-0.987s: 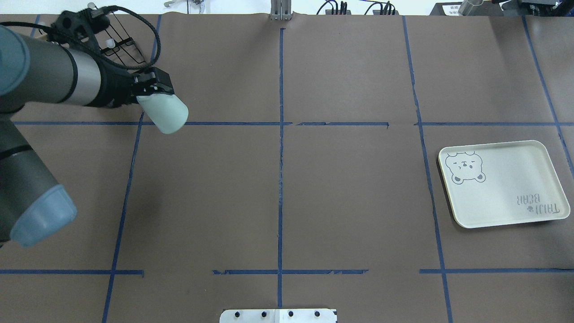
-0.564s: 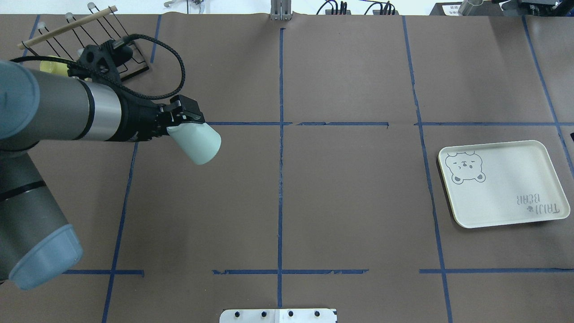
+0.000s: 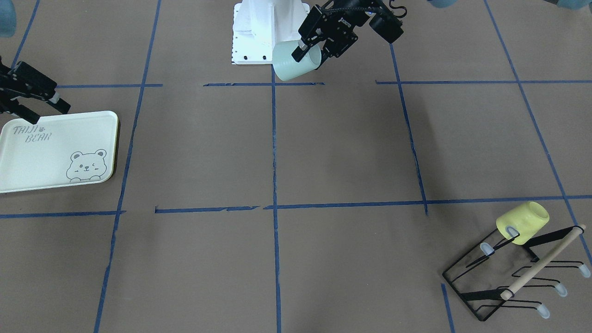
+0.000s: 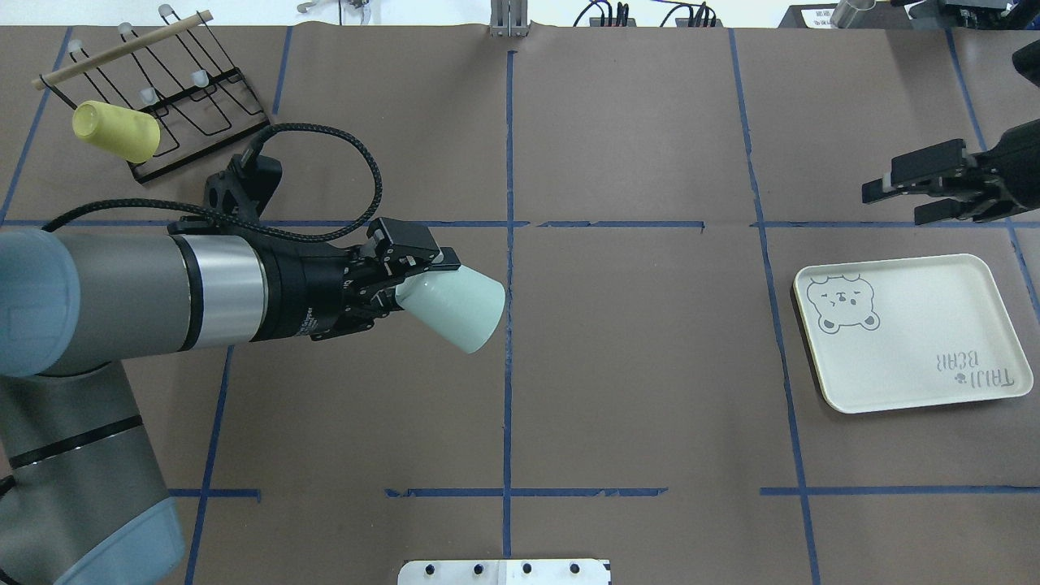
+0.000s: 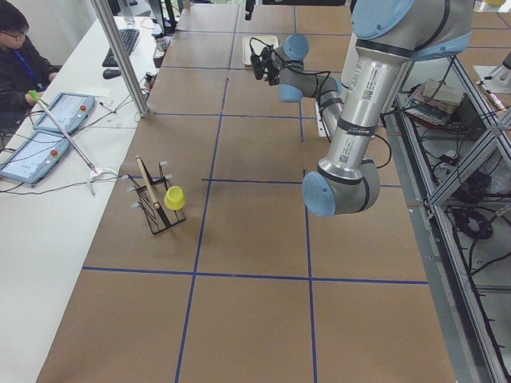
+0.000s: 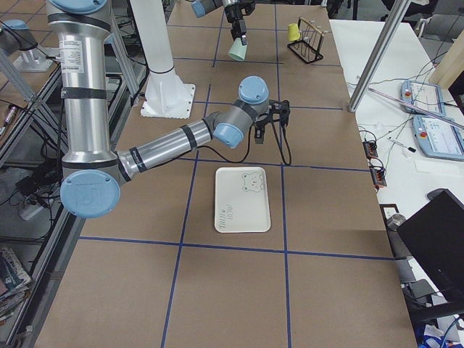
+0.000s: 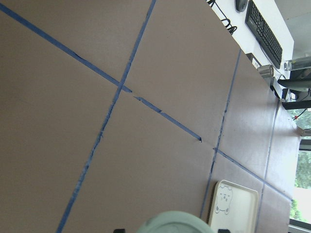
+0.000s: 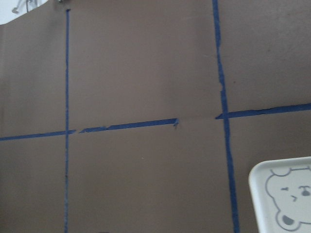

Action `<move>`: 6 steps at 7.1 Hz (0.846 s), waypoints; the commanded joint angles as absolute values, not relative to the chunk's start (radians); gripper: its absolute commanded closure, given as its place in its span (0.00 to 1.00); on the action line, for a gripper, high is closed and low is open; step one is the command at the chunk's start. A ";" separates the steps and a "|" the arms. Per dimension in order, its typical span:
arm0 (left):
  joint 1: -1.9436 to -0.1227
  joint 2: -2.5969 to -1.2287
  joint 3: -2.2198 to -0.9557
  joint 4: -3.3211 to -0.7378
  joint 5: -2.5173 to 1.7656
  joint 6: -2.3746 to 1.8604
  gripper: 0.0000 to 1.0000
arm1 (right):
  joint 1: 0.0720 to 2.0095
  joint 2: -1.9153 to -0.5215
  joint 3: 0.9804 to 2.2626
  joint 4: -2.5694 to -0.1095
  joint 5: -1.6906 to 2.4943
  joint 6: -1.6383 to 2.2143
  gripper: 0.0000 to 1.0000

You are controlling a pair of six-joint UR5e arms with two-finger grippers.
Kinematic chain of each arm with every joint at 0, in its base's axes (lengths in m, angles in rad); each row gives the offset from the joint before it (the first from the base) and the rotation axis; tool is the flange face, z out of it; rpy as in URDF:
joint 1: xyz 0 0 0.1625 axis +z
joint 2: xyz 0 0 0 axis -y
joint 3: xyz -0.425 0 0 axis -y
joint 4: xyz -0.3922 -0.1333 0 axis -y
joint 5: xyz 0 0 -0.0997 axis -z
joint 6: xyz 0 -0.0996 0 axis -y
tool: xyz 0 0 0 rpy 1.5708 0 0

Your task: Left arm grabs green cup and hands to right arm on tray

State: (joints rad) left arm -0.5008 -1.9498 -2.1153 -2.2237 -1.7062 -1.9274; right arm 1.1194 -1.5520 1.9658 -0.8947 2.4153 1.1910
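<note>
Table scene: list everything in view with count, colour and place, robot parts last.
green cup: 1, pale mint green, held tilted in the air near the table's centre line
yellow cup: 1, pale yellow, hung on the rack
rack: 1, black wire with a wooden rod, far left corner of the table
tray: 1, cream with a grey bear drawing, right side of the table
table: 1, brown cover with a blue tape grid
operator: 1, dark top, seated at a side desk
left arm: 1, silver-grey, reaching toward the centre
right arm: 1, silver-grey, near the tray
left end effector: 1, black, shut on the green cup
right end effector: 1, black, open, beyond the tray's far edge
</note>
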 commanded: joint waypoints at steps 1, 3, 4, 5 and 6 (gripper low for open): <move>-0.421 -1.959 -1.983 -2.505 -1.552 -2.057 0.61 | 0.999 -1.546 1.962 -0.610 2.265 1.488 0.00; -0.379 -1.983 -1.867 -2.784 -1.460 -2.194 0.61 | 0.913 -1.546 1.956 -0.383 2.168 1.691 0.00; -0.379 -1.983 -1.833 -2.877 -1.460 -2.235 0.61 | 0.876 -1.545 1.945 -0.297 2.155 1.750 0.00; -0.379 -1.985 -1.815 -2.911 -1.460 -2.235 0.61 | 0.826 -1.537 1.933 -0.200 2.094 1.822 0.00; -0.379 -1.985 -1.813 -2.913 -1.460 -2.237 0.61 | 0.748 -1.501 1.890 -0.082 1.988 1.883 0.00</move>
